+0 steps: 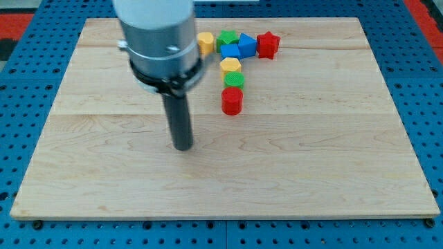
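My tip (183, 146) rests on the wooden board (311, 166), left of centre, touching no block. The nearest block is a red cylinder (232, 101), off to the tip's upper right. Above the cylinder a green block (234, 80) and a yellow hexagon (230, 66) form a short column. Along the view's top run a yellow block (205, 43), a green star-like block (226, 37), a blue block (230, 51), a blue triangular block (247, 45) and a red star (268, 44). The arm's grey body hides part of the board's upper left.
The wooden board lies on a blue perforated table (422, 83). A red patch (17, 21) shows at the view's top left corner.
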You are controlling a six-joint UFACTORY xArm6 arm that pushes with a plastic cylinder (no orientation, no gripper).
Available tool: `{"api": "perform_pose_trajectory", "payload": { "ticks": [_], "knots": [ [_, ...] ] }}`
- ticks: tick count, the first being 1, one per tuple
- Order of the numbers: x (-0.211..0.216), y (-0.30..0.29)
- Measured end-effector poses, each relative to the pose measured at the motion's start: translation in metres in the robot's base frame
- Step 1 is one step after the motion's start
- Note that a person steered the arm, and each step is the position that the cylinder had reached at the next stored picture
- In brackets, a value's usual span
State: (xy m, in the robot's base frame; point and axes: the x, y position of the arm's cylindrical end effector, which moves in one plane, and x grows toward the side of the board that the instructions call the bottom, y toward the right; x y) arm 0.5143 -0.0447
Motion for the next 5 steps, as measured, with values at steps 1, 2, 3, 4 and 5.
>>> {"api": "perform_pose_trajectory", "payload": {
  "ticks": [1, 2, 3, 4, 5],
  "knots": [
    [-0.022, 0.108],
    [-0.092, 0.177],
    [-0.159, 0.190],
    [-0.208, 0.192],
    [-0.229, 0.194]
  ]
}}
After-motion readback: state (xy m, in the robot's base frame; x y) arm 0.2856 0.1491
